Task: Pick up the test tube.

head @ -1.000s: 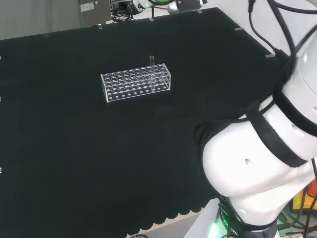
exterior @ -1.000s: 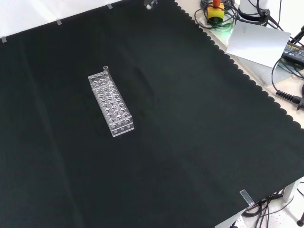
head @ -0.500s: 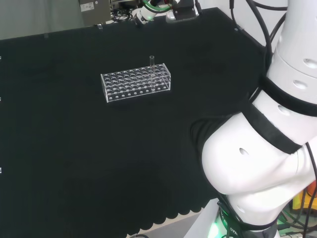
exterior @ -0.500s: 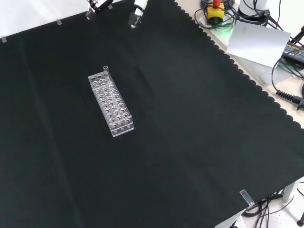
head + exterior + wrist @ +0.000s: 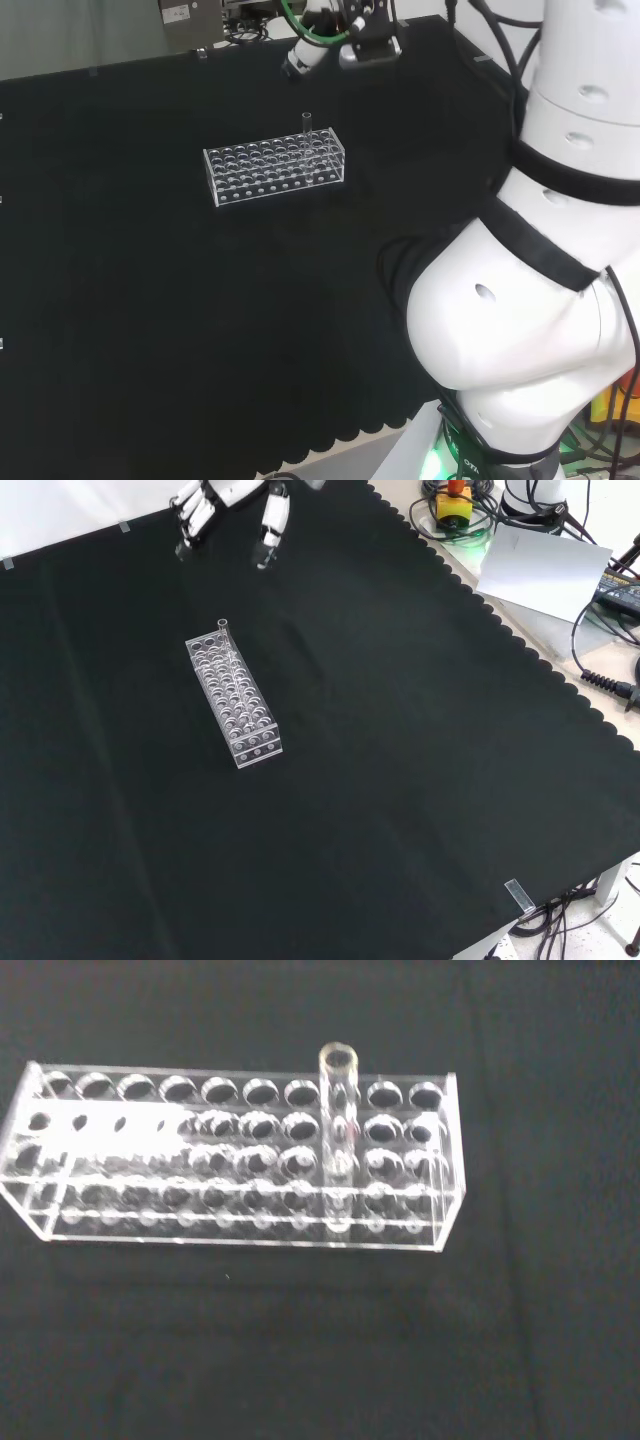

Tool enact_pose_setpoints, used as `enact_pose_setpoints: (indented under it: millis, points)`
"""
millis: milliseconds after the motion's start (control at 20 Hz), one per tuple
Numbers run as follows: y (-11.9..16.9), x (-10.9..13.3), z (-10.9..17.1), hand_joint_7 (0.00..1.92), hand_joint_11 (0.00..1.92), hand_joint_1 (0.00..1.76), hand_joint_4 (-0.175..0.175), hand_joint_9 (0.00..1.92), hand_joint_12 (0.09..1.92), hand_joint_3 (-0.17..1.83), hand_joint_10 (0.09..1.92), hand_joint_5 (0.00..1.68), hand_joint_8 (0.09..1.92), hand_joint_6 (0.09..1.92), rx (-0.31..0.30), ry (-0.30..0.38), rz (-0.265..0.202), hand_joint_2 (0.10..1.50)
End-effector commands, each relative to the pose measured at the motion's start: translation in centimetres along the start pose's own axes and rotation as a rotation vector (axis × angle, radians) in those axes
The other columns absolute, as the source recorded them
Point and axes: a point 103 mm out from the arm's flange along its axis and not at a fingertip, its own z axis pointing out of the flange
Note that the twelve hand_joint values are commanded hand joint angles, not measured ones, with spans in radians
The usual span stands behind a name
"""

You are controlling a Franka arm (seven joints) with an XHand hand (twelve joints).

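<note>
Head view: test tube (image 5: 307, 122) upright in clear rack (image 5: 276, 167), near row near its right end; hand (image 5: 345, 40) above right, apart. Front view: hand (image 5: 225, 505) fingers spread (holding nothing), beyond rack (image 5: 234, 698). Wrist view: tube (image 5: 339, 1130) stands alone in rack

I'm working in a robotics lab, set up for glassware trials. The bench (image 5: 420, 780) is draped in black cloth taped at its edges, with a clear rack (image 5: 275, 172) holding a test tube (image 5: 338, 1130). Beside the cloth I see cables (image 5: 600, 670), a red-buttoned stop switch (image 5: 455, 502) and the white arm (image 5: 530, 330).
</note>
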Motion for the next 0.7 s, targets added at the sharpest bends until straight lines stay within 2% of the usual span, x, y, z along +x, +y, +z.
enact_pose_setpoints:
  millis: [50,450,700]
  points:
    - [3.2,-2.1,3.7,0.46,0.01,0.58,-0.09,0.28,1.6,0.06,0.91,0.33,0.93,0.09,0.078,-0.026,0.032,0.95]
    - [4.5,-1.6,6.0,0.48,0.02,0.61,-0.094,0.32,1.59,0.07,0.89,0.36,0.9,0.09,0.146,-0.012,0.022,0.94]
    - [4.8,-0.4,6.8,0.48,0.03,0.63,-0.098,0.34,1.59,0.07,0.88,0.38,0.89,0.09,0.168,0.002,-0.01,0.94]
